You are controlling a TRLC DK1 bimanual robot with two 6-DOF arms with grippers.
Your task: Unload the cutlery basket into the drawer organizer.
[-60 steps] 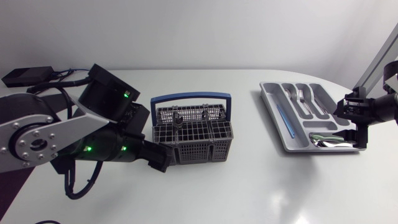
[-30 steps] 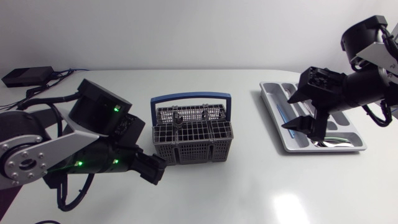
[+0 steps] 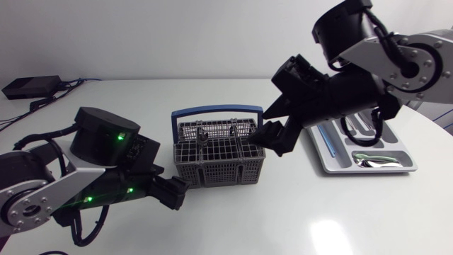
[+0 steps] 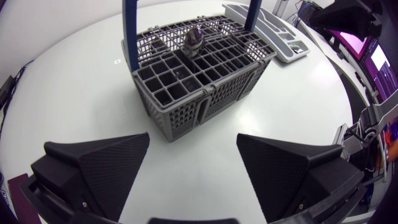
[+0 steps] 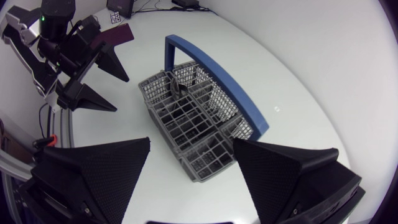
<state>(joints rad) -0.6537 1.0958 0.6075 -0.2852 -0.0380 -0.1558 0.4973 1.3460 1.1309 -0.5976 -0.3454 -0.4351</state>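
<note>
While right gripper (image 3: 274, 137) hangs mid-frame over cutlery basket (image 3: 219, 161) and left gripper (image 3: 175, 193) sits lower left of it, both fingers-apart, looks like pick step. Next: drop onto upright utensil (image 3: 202, 134), clamp.

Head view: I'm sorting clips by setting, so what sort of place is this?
Probably a robotics lab bench, not a kitchen: white table, cutlery basket, drawer organizer, left arm, right arm.

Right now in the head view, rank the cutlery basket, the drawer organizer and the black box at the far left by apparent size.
1. cutlery basket
2. drawer organizer, though my right arm covers part of it, so its rank against the basket is unsure
3. black box, clearly smallest
</note>
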